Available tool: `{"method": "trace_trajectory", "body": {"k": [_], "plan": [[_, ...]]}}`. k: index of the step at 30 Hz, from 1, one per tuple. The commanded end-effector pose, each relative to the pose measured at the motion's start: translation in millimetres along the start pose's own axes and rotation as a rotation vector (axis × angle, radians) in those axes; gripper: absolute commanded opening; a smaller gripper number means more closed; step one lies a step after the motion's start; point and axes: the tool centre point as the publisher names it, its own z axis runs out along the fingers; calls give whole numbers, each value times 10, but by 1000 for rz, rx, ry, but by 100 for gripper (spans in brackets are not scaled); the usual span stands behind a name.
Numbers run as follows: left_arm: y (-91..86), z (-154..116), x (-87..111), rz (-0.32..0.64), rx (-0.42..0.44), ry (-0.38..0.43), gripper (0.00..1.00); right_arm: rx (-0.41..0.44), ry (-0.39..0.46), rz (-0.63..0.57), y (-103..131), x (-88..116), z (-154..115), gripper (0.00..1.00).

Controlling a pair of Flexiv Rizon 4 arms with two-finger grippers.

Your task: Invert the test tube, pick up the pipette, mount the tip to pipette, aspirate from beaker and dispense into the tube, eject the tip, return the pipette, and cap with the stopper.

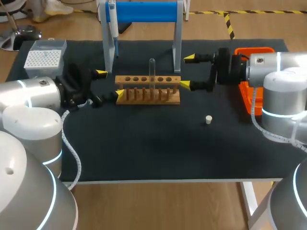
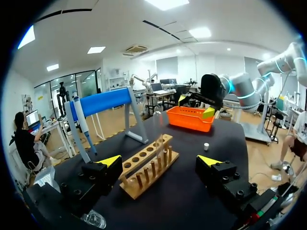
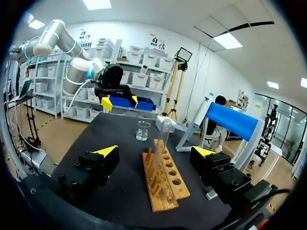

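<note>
A clear glass test tube (image 1: pixel 152 72) is seen standing upside down in one of the middle holes of a wooden rack (image 1: pixel 148 97) with a row of round holes above and pegs below, set on a matte black table (image 1: pixel 153 148). The left gripper (image 1: pixel 110 83) is held at the rack's left end and the right gripper (image 1: pixel 187 71) at its right end, both with fingers spread wide and nothing grasped; whether any yellow tip touches the wood cannot be told. A small white stopper (image 1: pixel 208 119) lies on the table near the right gripper, well apart from the rack. The pipette (image 1: pixel 113 28) is hung on a metal stand (image 1: pixel 178 33) topped by a smooth blue cylinder. A glass beaker (image 3: pixel 143 130) stands beyond the rack's far end, seen from the right wrist. A grey tip box (image 1: pixel 43 60) – its top a dotted grid – sits at the left rear corner, a bright orange plastic basket (image 1: pixel 254 50) at the right rear
</note>
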Motion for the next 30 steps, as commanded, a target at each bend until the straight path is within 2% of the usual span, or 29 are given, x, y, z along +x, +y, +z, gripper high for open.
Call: {"method": "trace_trajectory", "body": {"k": [1,7,17,30], "plan": [[30,-20,-4,2,11,2,100,-81,58,-15,-114,-131,152,100],[30,-20,-4,2,11,2,100,-154,136,-38,-64,-152,304,100],[30,-20,-4,2,11,2,100,-234,268,69,-10,-217,602,100],[30,-20,-4,2,11,2,100,-185,351,152,-57,-154,915,100]]}}
